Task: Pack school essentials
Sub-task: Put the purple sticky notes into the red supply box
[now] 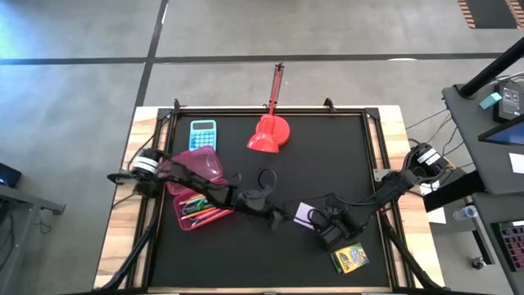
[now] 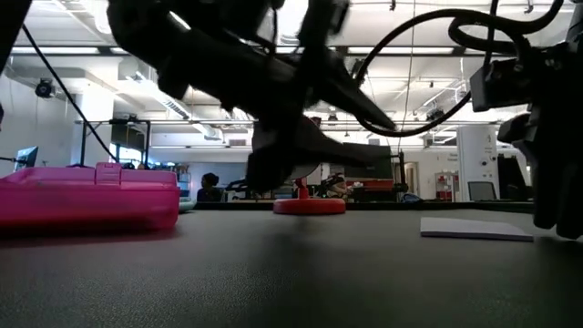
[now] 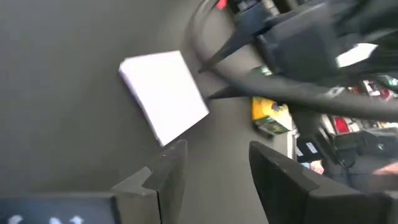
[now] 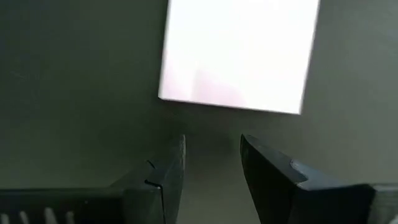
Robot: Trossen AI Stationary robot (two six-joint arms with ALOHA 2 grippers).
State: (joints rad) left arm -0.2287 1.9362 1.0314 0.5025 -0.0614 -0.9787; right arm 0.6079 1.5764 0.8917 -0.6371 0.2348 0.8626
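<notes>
- One small white square (image 1: 304,215) lies flat on the black desk (image 1: 344,156); it serves as the landmark for everything below.
- Two tools flank it. The left tool (image 1: 286,218) hangs just beside the square's edge on the pink case's side, its two fingers (image 3: 163,177) spread apart with nothing between them.
- The right tool (image 1: 321,221) sits at the opposite edge of the square, on the crayon-box side; its two fingers (image 4: 166,175) stand parted, released, and bare desk shows in the gap. The square lies just ahead of the fingertips, not between them.
- One green-yellow crayon box (image 1: 350,258) lies near the square, past the right tool, toward the desk's front edge.
- One open pink case (image 1: 195,187) lies well apart from the square, beyond the left arm. Several thin pens and pencils (image 1: 198,208) in orange, green and blue lie inside its lower half; their exact count cannot be told.
- One light-blue calculator (image 1: 203,133) lies farther off than the case, toward the desk's back edge.
- One red scoop-shaped object (image 1: 268,136) with a long handle rests well behind the square, its handle reaching over the back edge.
- In the low view, one person (image 2: 210,187) shows far off in the room behind the desk.
</notes>
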